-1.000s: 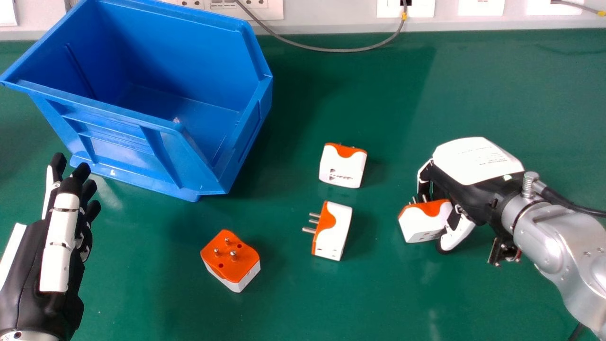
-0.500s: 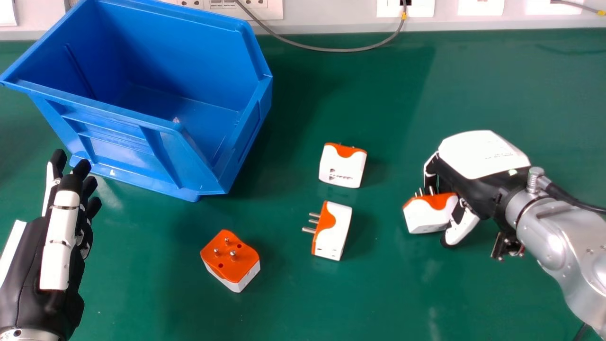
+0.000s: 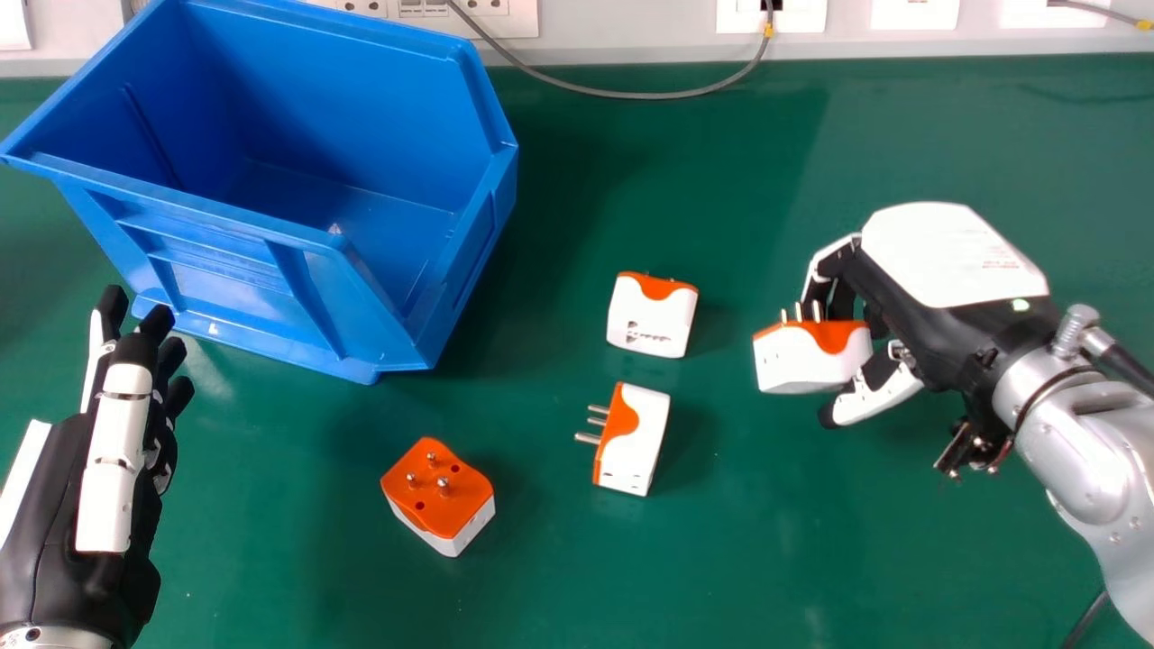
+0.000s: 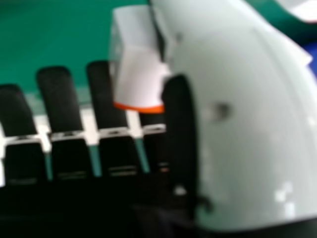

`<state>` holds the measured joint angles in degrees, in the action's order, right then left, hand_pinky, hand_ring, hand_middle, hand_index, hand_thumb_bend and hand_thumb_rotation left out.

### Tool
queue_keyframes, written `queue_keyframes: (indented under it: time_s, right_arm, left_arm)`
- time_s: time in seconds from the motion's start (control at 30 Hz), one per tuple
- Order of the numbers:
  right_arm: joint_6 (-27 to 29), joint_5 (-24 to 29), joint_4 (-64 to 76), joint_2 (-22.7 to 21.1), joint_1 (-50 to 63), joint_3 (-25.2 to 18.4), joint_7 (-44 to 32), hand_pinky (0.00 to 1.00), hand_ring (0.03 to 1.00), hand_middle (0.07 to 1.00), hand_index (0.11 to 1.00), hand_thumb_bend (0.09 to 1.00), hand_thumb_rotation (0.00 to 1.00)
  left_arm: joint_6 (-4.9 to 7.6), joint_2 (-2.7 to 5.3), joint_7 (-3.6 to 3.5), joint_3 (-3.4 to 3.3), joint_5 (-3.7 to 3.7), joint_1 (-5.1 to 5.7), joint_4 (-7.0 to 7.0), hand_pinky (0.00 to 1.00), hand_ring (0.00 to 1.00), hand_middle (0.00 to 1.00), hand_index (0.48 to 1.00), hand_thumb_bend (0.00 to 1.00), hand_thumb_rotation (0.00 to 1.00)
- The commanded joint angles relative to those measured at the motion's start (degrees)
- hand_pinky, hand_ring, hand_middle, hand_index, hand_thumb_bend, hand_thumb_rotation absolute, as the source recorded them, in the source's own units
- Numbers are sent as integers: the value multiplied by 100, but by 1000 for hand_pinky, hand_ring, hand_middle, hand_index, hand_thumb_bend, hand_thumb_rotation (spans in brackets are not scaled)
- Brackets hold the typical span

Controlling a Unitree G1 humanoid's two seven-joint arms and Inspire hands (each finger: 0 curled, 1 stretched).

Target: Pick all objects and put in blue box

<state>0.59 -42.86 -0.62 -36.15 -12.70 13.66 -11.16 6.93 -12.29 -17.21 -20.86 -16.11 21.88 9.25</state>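
The right robot hand [image 3: 956, 261], on the right side of the bench [image 3: 739, 559], holds an orange-and-white plug adapter [image 3: 811, 359] pinched between its thumb and fingers, the metal pins pointing up. In the right hand view, the adapter's white body sits between the thumb and the dark fingers. Three more adapters rest on the bench between the two hands: the far adapter [image 3: 653, 317], the middle adapter [image 3: 638, 442] just nearer with its pins toward the left, and the near-left adapter [image 3: 439, 496], pins up. The blue box [image 3: 225, 266] stands at the far left, its wide mouth showing the inside. Near the left edge, the left robot hand [image 3: 113, 460] is wide, fingers extended toward the box. A grey cable [image 3: 622, 93] loops along the far edge, below the wall sockets [image 3: 773, 18].
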Motion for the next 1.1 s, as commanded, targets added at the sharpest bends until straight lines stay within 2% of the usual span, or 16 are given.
queue_keyframes:
  time_s: [0.0, 0.07, 0.2, 0.3, 0.4, 0.53, 0.67, 0.77, 0.83, 0.97, 1.07]
  right_arm:
    - [-52, 94, 483, -110, 18, -280, -56, 344, 439, 522, 484, 495, 0]
    - [-141, 152, 854, -82, 87, -424, -190, 342, 439, 524, 483, 494, 0]
    - [-338, 289, 1505, 5, 117, -636, -468, 339, 438, 525, 484, 494, 0]
    - [-420, 319, 1796, 90, -10, -667, -580, 335, 433, 522, 492, 494, 0]
    - [-420, 274, 1830, 232, -307, -572, -596, 334, 432, 521, 495, 494, 0]
    - [-294, 242, 1641, 397, -648, -476, -520, 333, 430, 519, 498, 494, 0]
    - [-164, 203, 1193, 772, -1269, -241, -298, 331, 426, 516, 505, 494, 0]
    - [-120, 125, 897, 1023, -1572, -71, -144, 325, 425, 515, 518, 492, 0]
    - [-92, 76, 673, 1203, -1772, 53, -35, 325, 425, 515, 518, 492, 0]
    - [-32, 39, -43, 1658, -2269, 333, 241, 321, 426, 515, 527, 492, 0]
    - [-1, 46, -570, 1951, -2624, 494, 392, 322, 426, 515, 526, 492, 0]
  left_arm:
    - [58, -60, 6, -47, -14, -24, 60, 1000, 1000, 1000, 1000, 475, 1000]
    - [69, -69, -1, -62, -19, -54, 1, 1000, 1000, 1000, 1000, 475, 1000]
    - [33, -43, 34, -39, -3, -45, 85, 1000, 1000, 1000, 1000, 476, 1000]
    - [66, -51, 26, -36, 2, -90, 1, 1000, 1000, 1000, 1000, 477, 1000]
    - [51, -43, 35, -21, 7, -88, 51, 1000, 1000, 1000, 1000, 478, 1000]
    - [81, -43, 25, -28, 7, -132, -50, 1000, 1000, 1000, 1000, 477, 1000]
    - [136, -28, 30, 3, 53, -213, -178, 1000, 1000, 1000, 1000, 476, 1000]
    - [190, -33, 12, -1, 63, -241, -242, 1000, 1000, 1000, 1000, 472, 1000]
    - [216, -33, 4, -3, 60, -243, -257, 1000, 1000, 1000, 1000, 472, 1000]
    - [164, -12, 34, 28, 46, -257, -202, 1000, 1000, 1000, 1000, 471, 1000]
    - [181, -17, 26, 25, 41, -268, -250, 1000, 1000, 1000, 1000, 467, 1000]
